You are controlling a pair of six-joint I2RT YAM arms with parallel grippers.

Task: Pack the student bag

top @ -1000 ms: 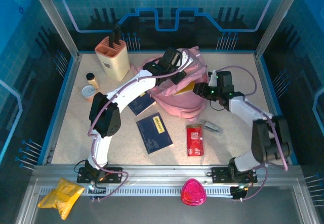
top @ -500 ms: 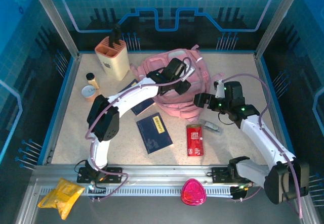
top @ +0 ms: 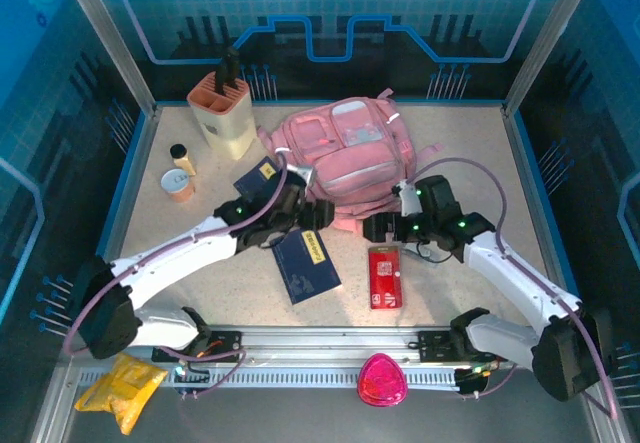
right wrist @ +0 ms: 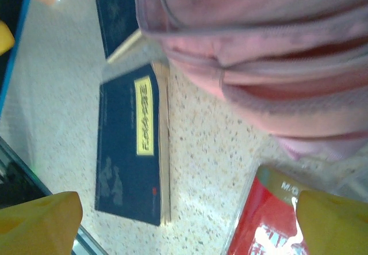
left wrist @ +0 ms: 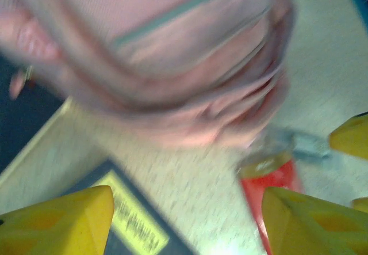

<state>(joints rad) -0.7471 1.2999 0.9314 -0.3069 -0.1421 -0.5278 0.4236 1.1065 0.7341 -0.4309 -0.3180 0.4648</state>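
Bag [top: 345,153] lies unheld on the bench [top: 470,128]; left fingers [left wrist: 57,220] and right fingers [right wrist: 40,223] stand apart, empty. Next: grasp the blue book [top: 305,263].

red flat plastic packet [right wrist: 261,223], just beside the pink fabric backpack [right wrist: 259,48]: white letters "M.G", the rest cut off
yellow label [right wrist: 144,115] on navy rectangular book [right wrist: 122,168]: print unreadable

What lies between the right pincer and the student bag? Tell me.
Between the right pincer and the student bag is bare tabletop, in the right wrist view; the navy book and red packet lie off to either side.
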